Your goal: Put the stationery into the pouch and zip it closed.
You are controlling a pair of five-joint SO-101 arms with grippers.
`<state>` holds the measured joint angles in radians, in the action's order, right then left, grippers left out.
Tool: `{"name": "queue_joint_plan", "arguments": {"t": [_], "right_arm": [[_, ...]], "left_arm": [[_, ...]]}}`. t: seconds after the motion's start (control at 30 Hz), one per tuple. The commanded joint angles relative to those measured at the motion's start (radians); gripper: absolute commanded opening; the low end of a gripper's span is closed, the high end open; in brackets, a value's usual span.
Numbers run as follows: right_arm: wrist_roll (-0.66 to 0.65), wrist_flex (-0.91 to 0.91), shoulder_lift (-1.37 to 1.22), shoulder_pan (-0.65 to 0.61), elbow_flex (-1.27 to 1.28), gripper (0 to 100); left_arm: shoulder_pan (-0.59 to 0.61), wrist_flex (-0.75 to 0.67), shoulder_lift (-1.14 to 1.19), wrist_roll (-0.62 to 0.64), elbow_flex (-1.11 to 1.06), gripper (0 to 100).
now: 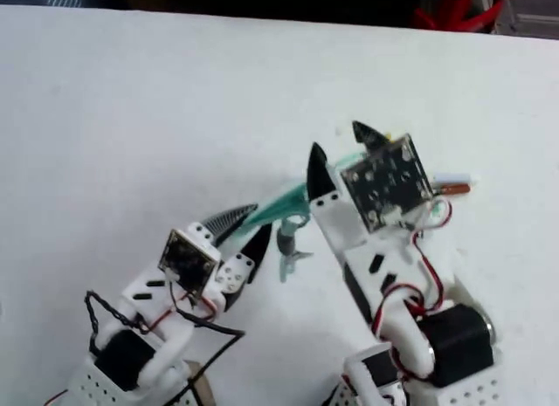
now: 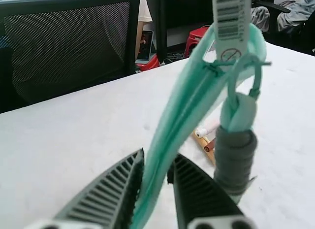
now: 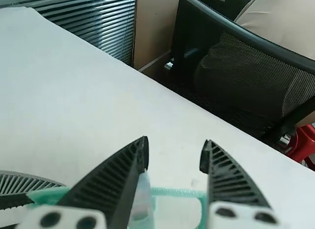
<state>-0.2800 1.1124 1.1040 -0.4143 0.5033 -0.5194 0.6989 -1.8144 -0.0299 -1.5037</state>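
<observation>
Pouch (image 1: 284, 205), teal and limp, is lifted at one end between the two arms. On its left, the left gripper (image 1: 262, 217) is clamped on its edge. At its right end, the right gripper (image 1: 334, 135) stands open, holding nothing. The pens (image 1: 450, 184) lie right of the pouch, outside it.

The likely trouble is that the thin edge slips from that single pinch, or the mouth sags shut before a pen enters.

Up close, the left wrist view shows a grey zip tassel (image 2: 235, 157) and a paper tag (image 2: 230, 15) on the pouch. The right wrist view shows the teal edge between parted jaws.
</observation>
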Motion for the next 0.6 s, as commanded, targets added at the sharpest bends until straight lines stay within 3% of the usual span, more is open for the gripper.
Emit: {"name": "queue_joint_plan", "arguments": {"t": [0.0, 0.27, 0.57], "right_arm": [[-0.011, 0.001, 0.028, -0.004, 0.015, 17.3], [-0.017, 0.064, 0.044, 0.004, 0.018, 17.3], [-0.017, -0.007, 0.044, 0.005, 0.124, 17.3]], "left_arm": [[0.015, -0.026, -0.010, 0.014, 0.014, 8], [0.015, -0.052, -0.010, 0.008, 0.015, 3], [0.013, -0.051, -0.010, 0.008, 0.015, 3]]}}
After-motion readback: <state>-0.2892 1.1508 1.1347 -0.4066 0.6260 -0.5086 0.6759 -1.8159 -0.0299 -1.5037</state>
